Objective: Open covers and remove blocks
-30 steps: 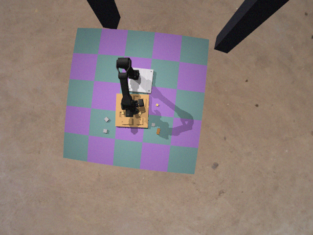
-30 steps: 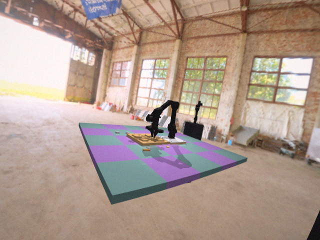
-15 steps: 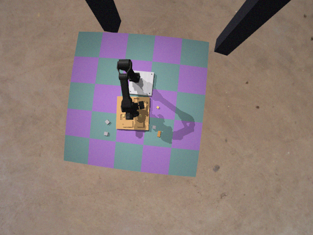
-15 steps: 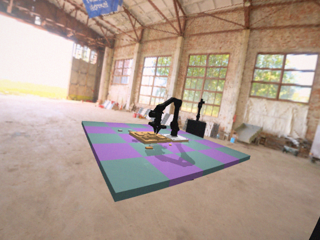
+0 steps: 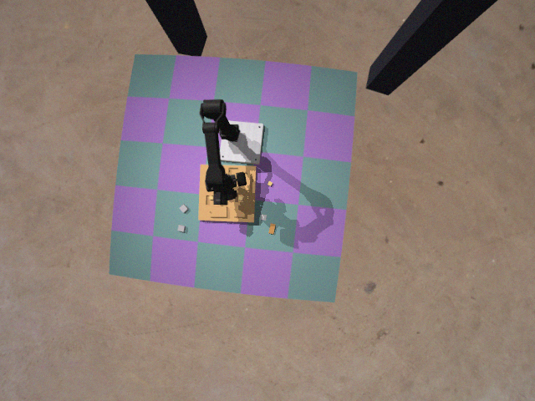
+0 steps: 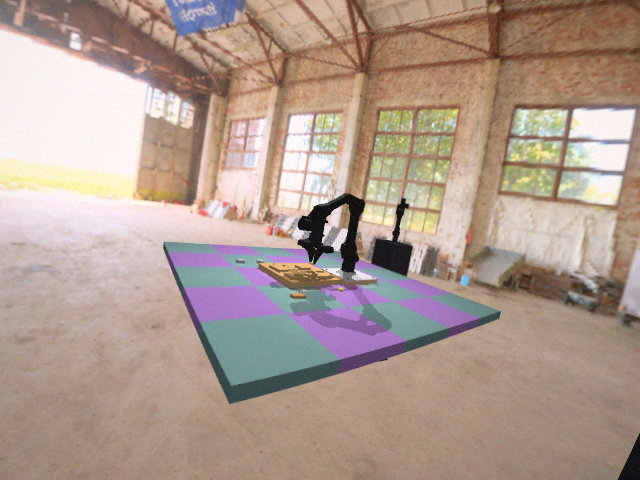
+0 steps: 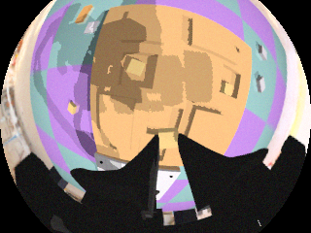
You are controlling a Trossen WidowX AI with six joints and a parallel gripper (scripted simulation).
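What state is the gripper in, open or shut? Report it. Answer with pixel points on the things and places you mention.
The gripper (image 5: 230,191) (image 6: 313,260) (image 7: 167,138) is shut on a yellow block (image 7: 168,141), seen between its fingertips in the wrist view.

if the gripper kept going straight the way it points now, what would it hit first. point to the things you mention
Most likely the puzzle board (image 5: 202,215) (image 6: 279,276) (image 7: 170,29), with the yellow block (image 7: 168,140) between its fingertips; exact depth is unclear.

1. The puzzle board (image 5: 206,215) (image 6: 276,275) (image 7: 170,24) looks like smooth wood.
2. The arm (image 5: 212,149) (image 6: 353,227) looks like dull black plastic.
3. The floor (image 5: 410,323) (image 6: 129,335) looks rough, like stone.
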